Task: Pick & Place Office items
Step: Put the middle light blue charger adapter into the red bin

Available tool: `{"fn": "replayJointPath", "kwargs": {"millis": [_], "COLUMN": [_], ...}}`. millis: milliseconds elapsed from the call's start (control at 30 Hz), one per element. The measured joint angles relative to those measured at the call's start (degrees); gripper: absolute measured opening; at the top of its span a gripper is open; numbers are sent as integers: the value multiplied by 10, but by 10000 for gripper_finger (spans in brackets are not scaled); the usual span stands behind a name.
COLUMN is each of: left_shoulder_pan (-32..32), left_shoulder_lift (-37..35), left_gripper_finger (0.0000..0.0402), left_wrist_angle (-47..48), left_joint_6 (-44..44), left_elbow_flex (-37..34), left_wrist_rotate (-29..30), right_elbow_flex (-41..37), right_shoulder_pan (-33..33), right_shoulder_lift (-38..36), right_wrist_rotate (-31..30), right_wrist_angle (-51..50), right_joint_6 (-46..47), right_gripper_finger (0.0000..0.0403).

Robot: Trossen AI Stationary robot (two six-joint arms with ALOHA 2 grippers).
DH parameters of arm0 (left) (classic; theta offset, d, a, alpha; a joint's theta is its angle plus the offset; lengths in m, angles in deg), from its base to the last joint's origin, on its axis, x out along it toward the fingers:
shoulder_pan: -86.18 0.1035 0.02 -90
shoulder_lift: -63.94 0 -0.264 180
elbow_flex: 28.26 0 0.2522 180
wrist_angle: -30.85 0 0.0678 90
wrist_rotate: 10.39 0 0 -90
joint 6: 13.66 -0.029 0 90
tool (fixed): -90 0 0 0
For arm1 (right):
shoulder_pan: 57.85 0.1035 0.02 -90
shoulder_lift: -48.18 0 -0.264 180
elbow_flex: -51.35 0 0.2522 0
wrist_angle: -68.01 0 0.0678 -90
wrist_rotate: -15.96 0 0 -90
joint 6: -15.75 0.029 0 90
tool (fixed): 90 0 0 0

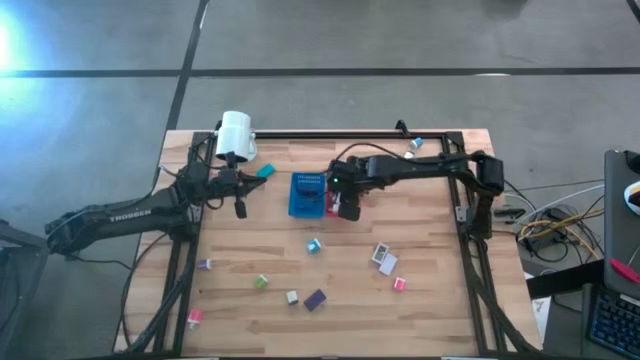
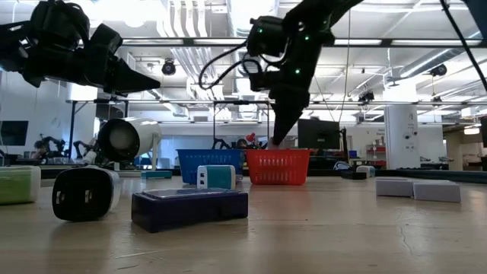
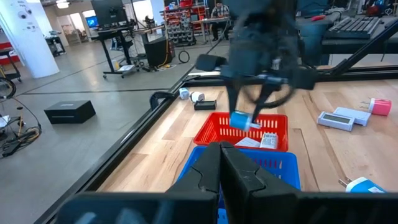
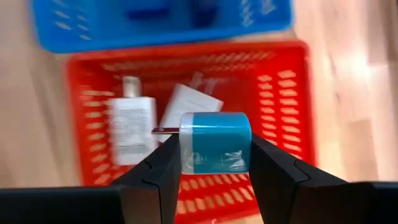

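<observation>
Right now your right gripper [image 4: 214, 163] hangs over the red bin [image 4: 292, 93], near the centre of the desk [image 1: 440, 310] in the high view, with its fingers [image 4: 155, 174] clamped on a blue-and-white charger block [image 4: 215, 143]. A metal prong sticks out of one end of the block. Through the right wrist camera you see the block pinched on both sides, above two white items already lying in the red bin: a flat white piece [image 4: 132, 130] and a white card-like piece [image 4: 186, 106]. The blue bin [image 1: 307, 195] sits touching the red one, on its 9 o'clock side in the high view.

Your left gripper [image 1: 240, 205] waits at about 9 o'clock from the blue bin, raised off the desk, fingers [image 3: 221, 168] closed on nothing. Just beyond it, at 12 o'clock from it, lies the white lamp [image 1: 235, 135], with a teal piece [image 1: 264, 171] beside it.

You find the rest of the small items scattered over the near half of the desk: a teal block [image 1: 313, 245] at 6 o'clock from the bins, two grey-white blocks [image 1: 384, 258] at about 4 o'clock, a pink piece [image 1: 400, 284] below those, a green piece [image 1: 262, 282], a pale cube [image 1: 292, 297], a dark purple block [image 1: 316, 299], a small purple piece [image 1: 204, 264] toward the left edge, and a pink piece [image 1: 194, 317] at the 7 o'clock corner. One more small blue piece [image 1: 415, 145] lies near the far rail at 1 o'clock.
</observation>
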State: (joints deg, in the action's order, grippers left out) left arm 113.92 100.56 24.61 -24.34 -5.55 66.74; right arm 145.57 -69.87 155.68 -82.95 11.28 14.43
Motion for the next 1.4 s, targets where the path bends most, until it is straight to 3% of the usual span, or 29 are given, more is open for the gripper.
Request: {"fn": "replayJointPath", "kwargs": {"millis": [133,300,633,1033,1400], "left_shoulder_pan": [0,0,0,0,0], "left_shoulder_lift": [0,0,0,0,0], "left_gripper_finger": [12,12,12,12,12], "left_wrist_angle": [0,2,2,4,4], "left_joint_6": [0,0,0,0,0], "left_elbow_flex": [0,0,0,0,0], "left_wrist_rotate": [0,0,0,0,0], "right_elbow_flex": [21,39,59,56,54], "right_shoulder_pan": [-19,-40,-52,-52,-51], "right_shoulder_lift": [19,44,86,53,24], "right_wrist_rotate": [7,70,77,75,75], "right_wrist_angle": [-4,-1,7,-2,-9], "right_joint_6": [16,13,-28,-32,-10], "right_gripper_finger": [146,147,148,206,216]}}
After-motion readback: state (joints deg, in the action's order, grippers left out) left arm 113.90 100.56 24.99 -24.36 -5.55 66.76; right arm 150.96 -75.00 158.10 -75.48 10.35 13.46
